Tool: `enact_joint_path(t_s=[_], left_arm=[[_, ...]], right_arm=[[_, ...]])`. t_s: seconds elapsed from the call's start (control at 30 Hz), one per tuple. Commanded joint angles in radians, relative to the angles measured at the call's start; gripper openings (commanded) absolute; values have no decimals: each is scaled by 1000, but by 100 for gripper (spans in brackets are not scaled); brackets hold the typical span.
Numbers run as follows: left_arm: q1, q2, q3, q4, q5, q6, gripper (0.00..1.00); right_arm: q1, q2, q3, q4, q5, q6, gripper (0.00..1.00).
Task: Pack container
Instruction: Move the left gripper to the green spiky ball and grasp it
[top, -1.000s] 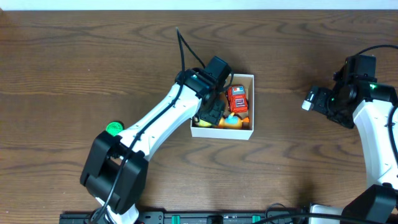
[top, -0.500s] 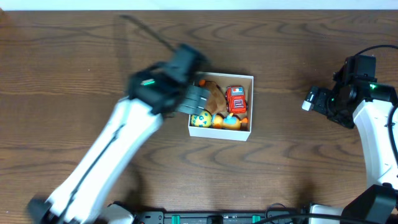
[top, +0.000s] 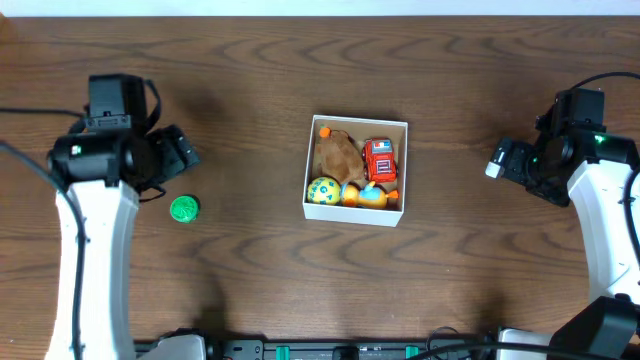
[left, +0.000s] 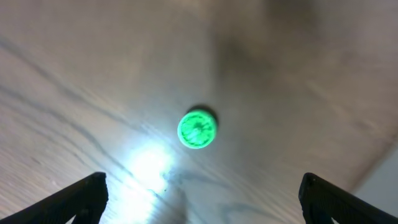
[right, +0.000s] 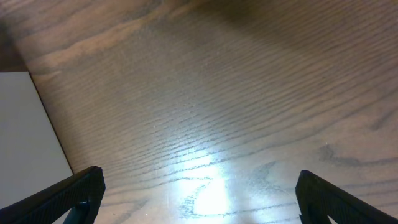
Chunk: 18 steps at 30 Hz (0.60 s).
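**Left arm lined up on the one loose toy in view**

The wooden bench (top: 250, 280) carries a square box (top: 350, 213) at its middle. The box holds a brown soft toy (top: 338, 153), a red truck (top: 380, 159), a ball (top: 323, 190) and an orange piece (top: 372, 195).

Near the left edge, the left pincer (left: 200, 190) is spread wide and empty, aimed at a small green disc (left: 197, 129). The right pincer (right: 199, 186), also spread and empty, sits by the right edge.

The step in hand looks like fetching the disc. Next, the left pincer likely must drop to the bench and close across the flat disc.
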Motion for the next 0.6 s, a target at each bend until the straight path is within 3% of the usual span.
enact_joint_path(t_s=[0.0,0.17,0.57], left_arm=[[61,58,-120,60,94,19,98],[127,163,-256,209,216,86,98],[136,377,-274,308,218,126,98]], right_arm=[[-3,0,-3,-2,-8,-14,99],[-3,0,-3,-2,-7,-14,99],[-3,0,-3,-2,-7,-21,99]])
